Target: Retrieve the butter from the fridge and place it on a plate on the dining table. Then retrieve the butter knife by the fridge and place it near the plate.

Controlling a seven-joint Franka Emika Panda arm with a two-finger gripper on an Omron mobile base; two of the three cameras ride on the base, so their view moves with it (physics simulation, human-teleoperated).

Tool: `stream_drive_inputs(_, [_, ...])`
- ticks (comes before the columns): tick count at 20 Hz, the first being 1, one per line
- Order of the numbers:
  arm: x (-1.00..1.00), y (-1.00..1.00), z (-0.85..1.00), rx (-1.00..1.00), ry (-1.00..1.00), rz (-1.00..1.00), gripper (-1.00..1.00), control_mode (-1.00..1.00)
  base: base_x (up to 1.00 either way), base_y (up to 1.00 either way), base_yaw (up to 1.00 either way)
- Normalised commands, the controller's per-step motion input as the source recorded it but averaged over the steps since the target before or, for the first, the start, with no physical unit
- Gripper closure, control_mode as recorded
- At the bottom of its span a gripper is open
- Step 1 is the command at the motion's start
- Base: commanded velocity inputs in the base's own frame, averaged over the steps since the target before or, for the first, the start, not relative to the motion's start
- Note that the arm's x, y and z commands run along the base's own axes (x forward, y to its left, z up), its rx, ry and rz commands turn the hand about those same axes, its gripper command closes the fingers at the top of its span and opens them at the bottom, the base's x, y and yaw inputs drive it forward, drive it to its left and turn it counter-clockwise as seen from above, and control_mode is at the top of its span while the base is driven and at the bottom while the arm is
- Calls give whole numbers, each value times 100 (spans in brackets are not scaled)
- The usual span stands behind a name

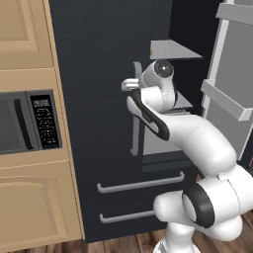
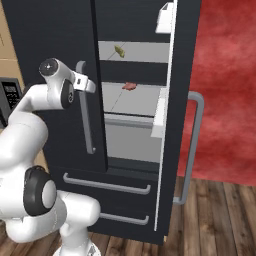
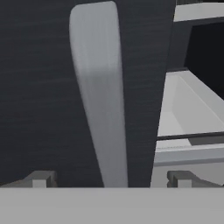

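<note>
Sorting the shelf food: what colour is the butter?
Olive-yellow butter, clearest in the right base view.

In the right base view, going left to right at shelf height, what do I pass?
Microwave → gripper → closed door's handle → butter → red food item → open door's handle.

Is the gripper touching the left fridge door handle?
Apart. In the hand view the handle stands between the open gripper's fingertips, with dark door showing on both sides.
</note>
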Motion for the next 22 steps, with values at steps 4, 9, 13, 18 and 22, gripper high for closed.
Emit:
stream_drive_inputs(4, [48, 0, 0, -1, 0, 0, -100, -100, 0, 0, 0])
stream_drive_inputs(9, [47, 0, -3, -3, 0, 0, -100, -100, 0, 0, 0])
stream_drive_inputs(13, [34, 2, 0, -1, 0, 0, -100, -100, 0, 0, 0])
stream_drive_inputs(18, [25, 6, 0, 0, 0, 0, 100, -100, 0, 0, 0])
stream_drive_inputs(22, [5, 2, 0, 0, 0, 0, 100, -100, 0, 0, 0])
